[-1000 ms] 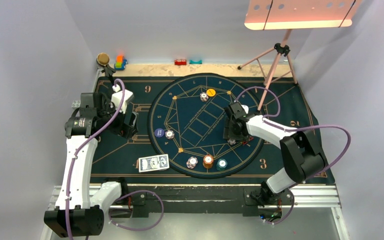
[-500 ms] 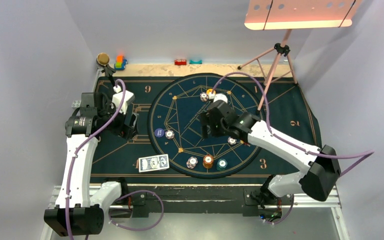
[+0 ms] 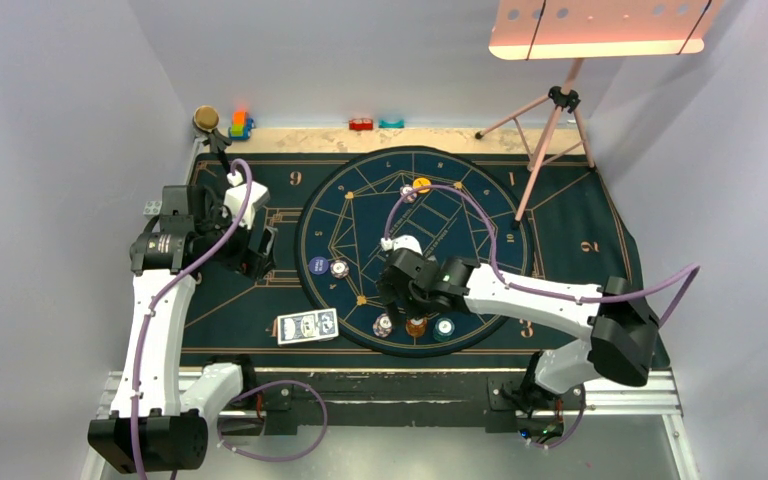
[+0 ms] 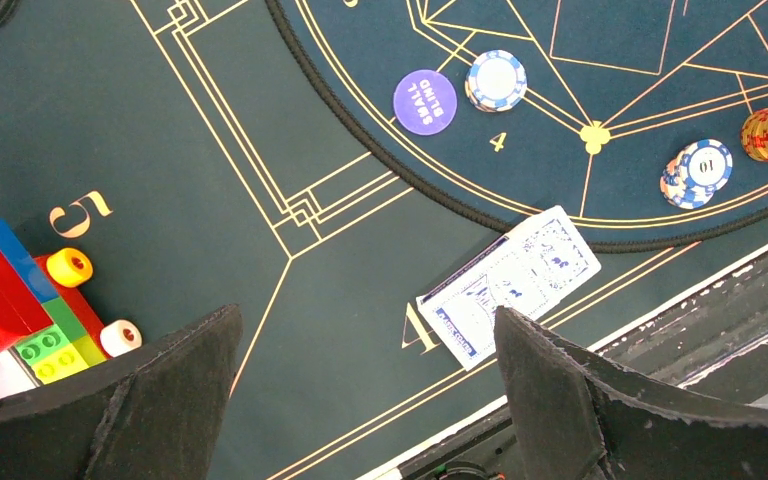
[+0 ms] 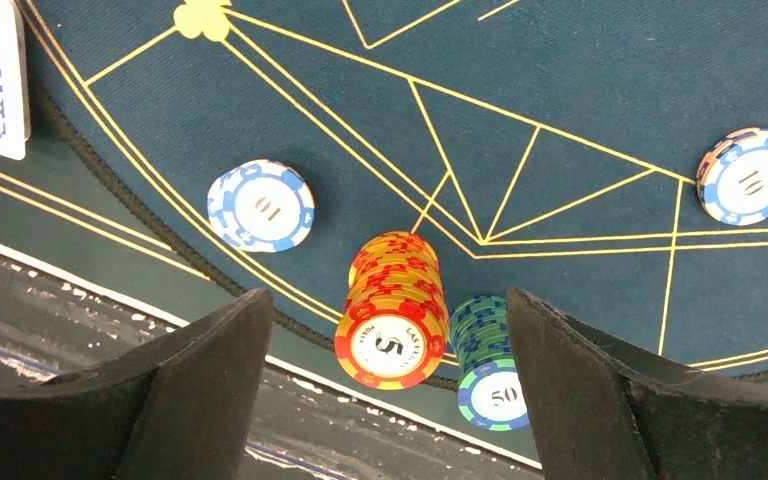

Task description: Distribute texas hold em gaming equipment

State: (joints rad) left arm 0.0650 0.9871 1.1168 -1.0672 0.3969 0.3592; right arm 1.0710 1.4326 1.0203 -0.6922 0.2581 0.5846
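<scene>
While the right gripper (image 5: 388,300) hangs, jaws spread, over the orange chips (image 5: 392,340), teal chips (image 5: 487,375) crowd beside them; the left gripper (image 4: 367,312) gapes empty near toy blocks (image 4: 15,300).

A dark rectangular gold-lined cloth (image 3: 240,300) is covering the light wooden table (image 3: 290,134). A big round dark-blue gold-lined mat (image 3: 360,200) is lying directly on the cloth. A deck of blue-white patterned playing cards (image 3: 307,326) is lying on it just beside the mat's near-left rim, and colourful plastic toy blocks (image 4: 20,300) are also resting on the cloth.
</scene>
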